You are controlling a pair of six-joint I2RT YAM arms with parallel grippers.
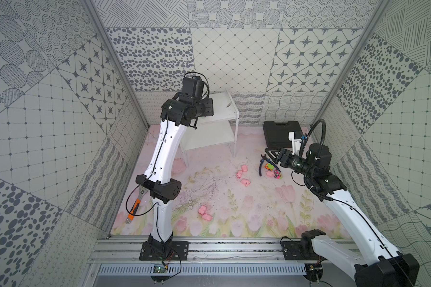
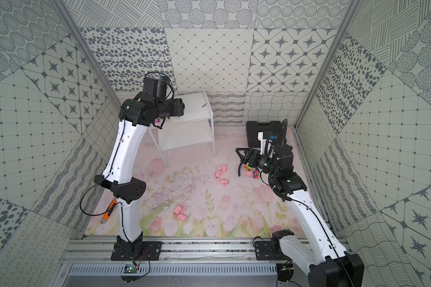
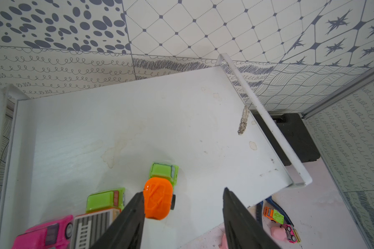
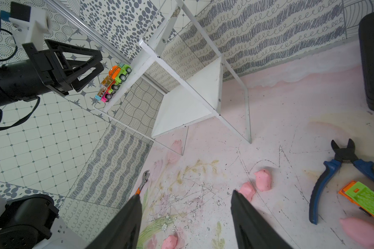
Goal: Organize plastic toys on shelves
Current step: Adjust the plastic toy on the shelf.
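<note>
The white shelves (image 1: 222, 105) stand at the back. On their top board (image 3: 138, 120) several toy cars stand in a row (image 4: 115, 80): an orange-and-green one (image 3: 159, 198), a green one (image 3: 105, 199) with a grey striped back and a pink one (image 3: 45, 234). My left gripper (image 3: 183, 191) hangs open over that board, one finger beside the orange car, which it does not hold. My right gripper (image 1: 269, 155) is open above the floor with nothing between its fingers (image 4: 246, 215). Pink pigs (image 1: 244, 169) (image 1: 203, 210), an orange-green truck (image 1: 268, 167) and a pink car (image 1: 276, 174) lie on the floor.
Blue-handled pliers (image 4: 337, 172) lie next to the truck under my right arm. A black case (image 1: 281, 133) sits at the back right by the wall. An orange-handled wrench (image 1: 135, 206) lies at the left, behind my left arm. The shelves' lower board (image 4: 192, 97) is bare.
</note>
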